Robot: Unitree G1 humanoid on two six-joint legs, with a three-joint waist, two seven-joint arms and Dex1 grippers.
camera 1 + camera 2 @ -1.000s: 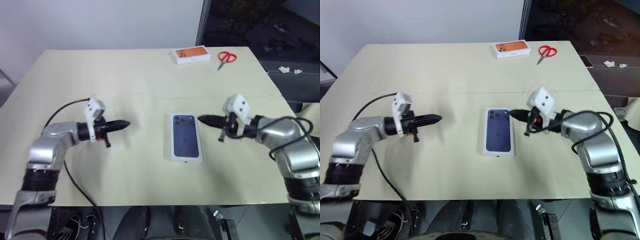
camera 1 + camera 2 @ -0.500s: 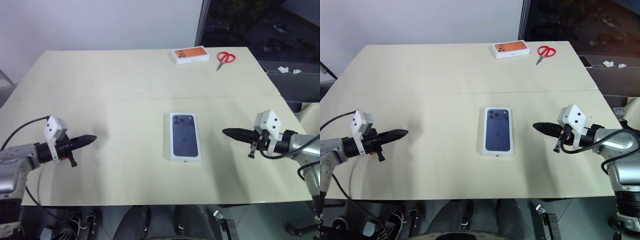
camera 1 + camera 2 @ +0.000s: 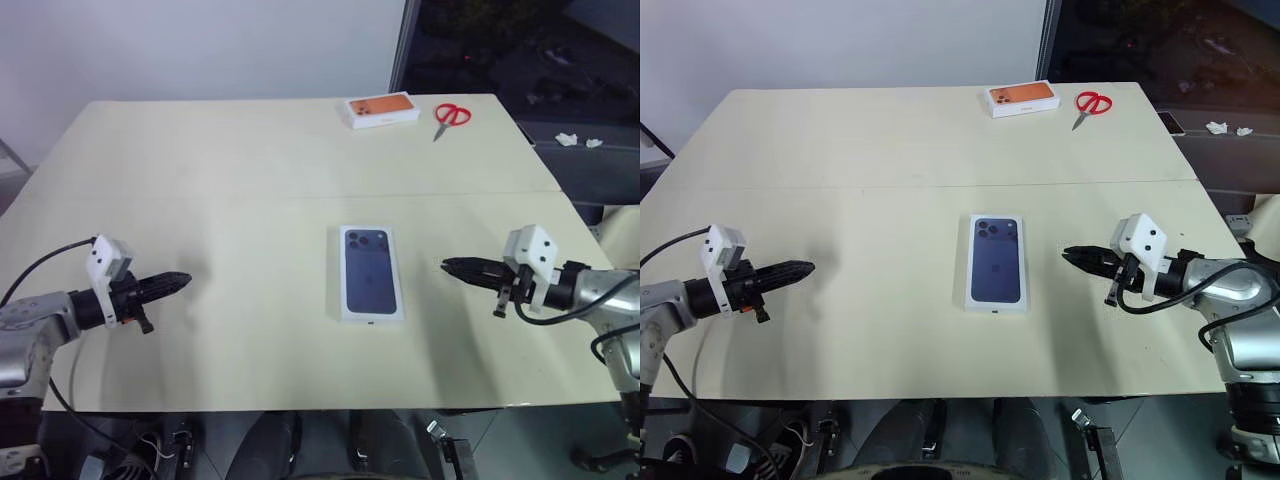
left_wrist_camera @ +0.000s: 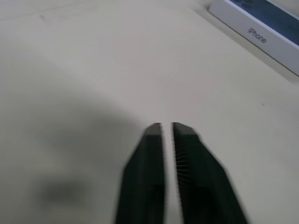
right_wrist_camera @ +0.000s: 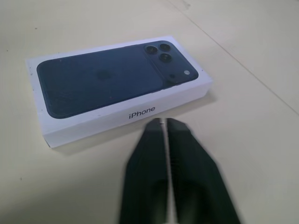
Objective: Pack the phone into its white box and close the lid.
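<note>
Already the deep white rectangular lid [image 3: 371, 272], its top face printed with a dark blue phone picture, sat shut over its box in the middle of the pale cream table [image 3: 270, 150]; it lay flat, its long sides running away from me, the printed camera cluster at the far end; the word on its side wall faced my right wrist camera; whatever was inside stayed hidden, so I could not tell whether the phone was in it. My left gripper [image 3: 180, 279] hung low over the table's near left part, well apart from the lid, pointing across toward it; its two black fingers [image 4: 149, 158] stood nearly together, with only a thin slit of table showing between them, and held nothing. My right gripper [image 3: 449, 266] hovered on the other side, nearer the lid but not touching it, pointing at its long side; those fingers [image 5: 184, 154] were likewise almost closed, a hairline gap between them, and empty. At the far edge lay a small white box with an orange top [image 3: 382, 109], and just beside it a pair of red-handled scissors [image 3: 450, 116].
</note>
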